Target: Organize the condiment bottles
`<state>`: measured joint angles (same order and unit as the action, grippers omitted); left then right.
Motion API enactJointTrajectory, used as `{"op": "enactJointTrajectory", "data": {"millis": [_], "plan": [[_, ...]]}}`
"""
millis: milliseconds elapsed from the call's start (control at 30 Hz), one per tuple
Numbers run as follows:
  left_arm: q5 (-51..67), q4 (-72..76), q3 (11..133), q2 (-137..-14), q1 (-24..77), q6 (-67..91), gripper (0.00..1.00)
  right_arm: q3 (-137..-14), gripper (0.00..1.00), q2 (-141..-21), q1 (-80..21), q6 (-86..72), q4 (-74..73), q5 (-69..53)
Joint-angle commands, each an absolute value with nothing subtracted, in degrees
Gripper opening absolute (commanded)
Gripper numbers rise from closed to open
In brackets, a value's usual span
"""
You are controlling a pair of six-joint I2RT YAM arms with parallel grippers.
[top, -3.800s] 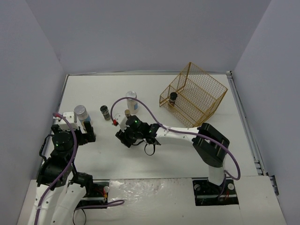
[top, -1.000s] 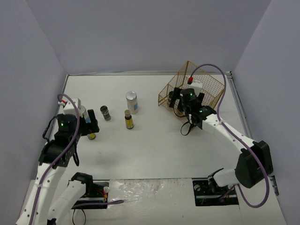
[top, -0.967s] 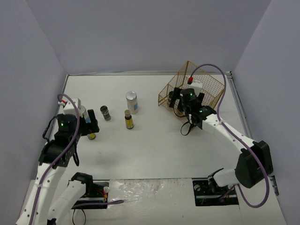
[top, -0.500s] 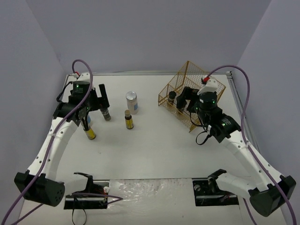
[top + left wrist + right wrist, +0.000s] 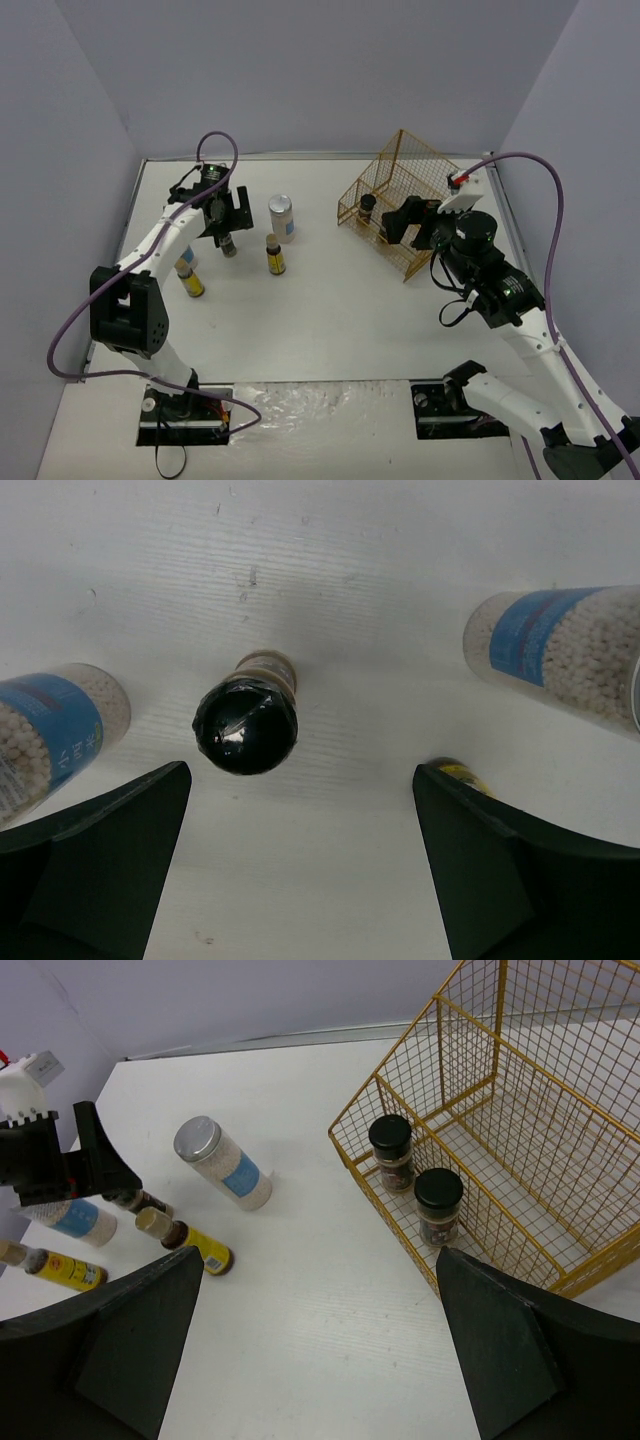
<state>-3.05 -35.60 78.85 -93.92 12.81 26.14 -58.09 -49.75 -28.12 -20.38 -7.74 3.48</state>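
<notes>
Prob. lab rig, plain walls (image 5: 300,70), white table (image 5: 330,320)

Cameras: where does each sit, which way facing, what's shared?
Top external: above and behind the bases, looking down on the table; both arms show, left pincer over a black-capped jar, right pincer by the gold wire basket.
Left wrist: straight down on that jar; own fingers at bottom corners.
Right wrist: slanting across the table over the basket; own fingers at bottom corners.
Shared: top and left wrist, that jar; top and right wrist, the basket.
</notes>
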Motion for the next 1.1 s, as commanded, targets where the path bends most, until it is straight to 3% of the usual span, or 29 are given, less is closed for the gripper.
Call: {"op": "enactJointTrajectory", "data": {"millis": [0, 333, 767, 967, 1067], "plan": [[-5.97, -31.64, 81.91, -95.52, 12.92, 27.6, 0.91, -57.4, 1.0, -48.26, -28.12, -18.73, -4.92, -2.07], [-6.81, -29.36, 81.01, -98.48, 11.95, 26.9, 0.88, -55.59, 1.0, -45.7, -28.04, -17.84, -4.94, -2.72], [-7.21, -29.35, 80.8, -98.98, 11.43, 26.97, 0.54, -55.46, 1.0, -46.24, -28.04, -18.15, -4.92, -2.95], [-7.12, -29.88, 80.42, -97.65, 11.34, 26.9, 0.22, -55.11, 1.0, -46.41, -28.04, -18.72, -4.84, -2.55], [-6.27, -32.07, 82.4, -96.15, 11.26, 26.06, 0.15, -55.33, 1.0, -46.58, -28.04, -18.71, -4.92, -2.39]]}}
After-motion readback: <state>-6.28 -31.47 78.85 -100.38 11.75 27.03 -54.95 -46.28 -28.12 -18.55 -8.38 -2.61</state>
